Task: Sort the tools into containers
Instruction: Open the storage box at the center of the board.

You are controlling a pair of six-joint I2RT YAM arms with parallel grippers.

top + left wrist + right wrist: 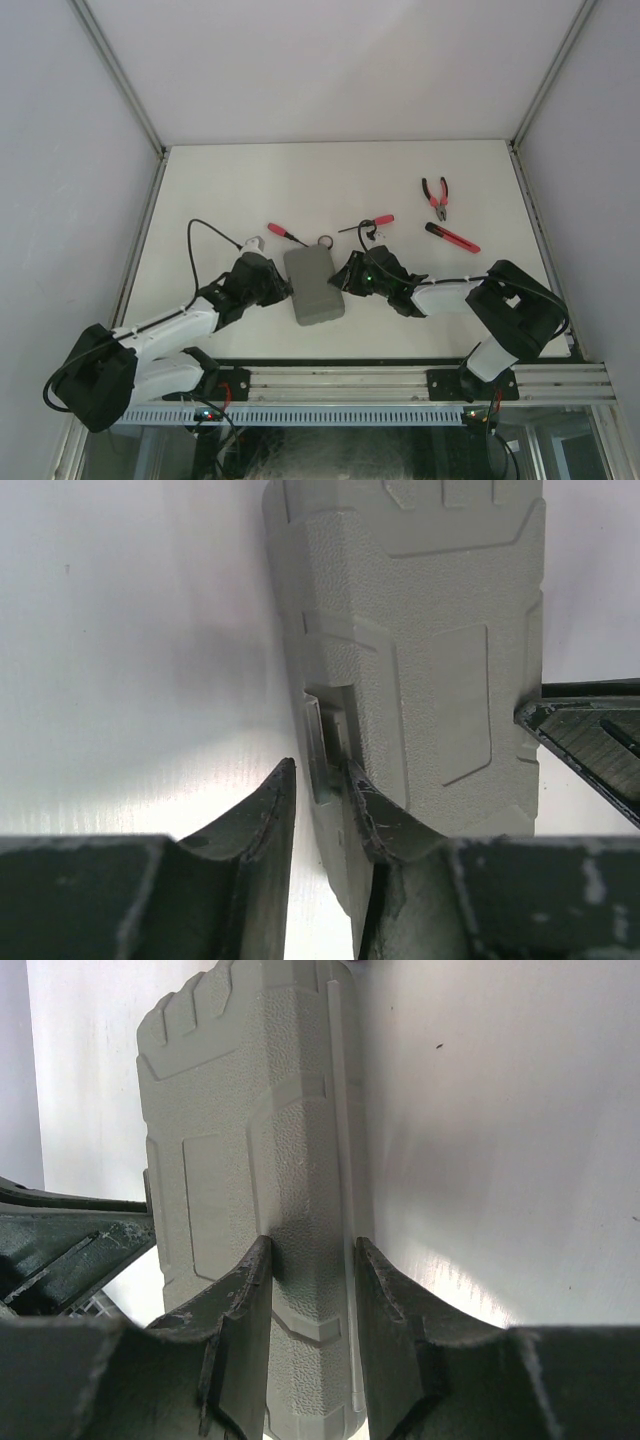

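Grey plastic case [313, 285], shut, contents hidden.

I see the grey case [313, 285] closed and lying flat, near centre. The left screwdriver [283, 233] and right screwdriver [370, 223] lie just beyond it. The red-handled pliers [436, 196] and stick tool [452, 237] lie farther right.

We log white table [220, 190]: closed case [313, 285] mid-front; left screwdriver [285, 233], right screwdriver [372, 222] behind; pliers [436, 197], stick tool [452, 237] right.
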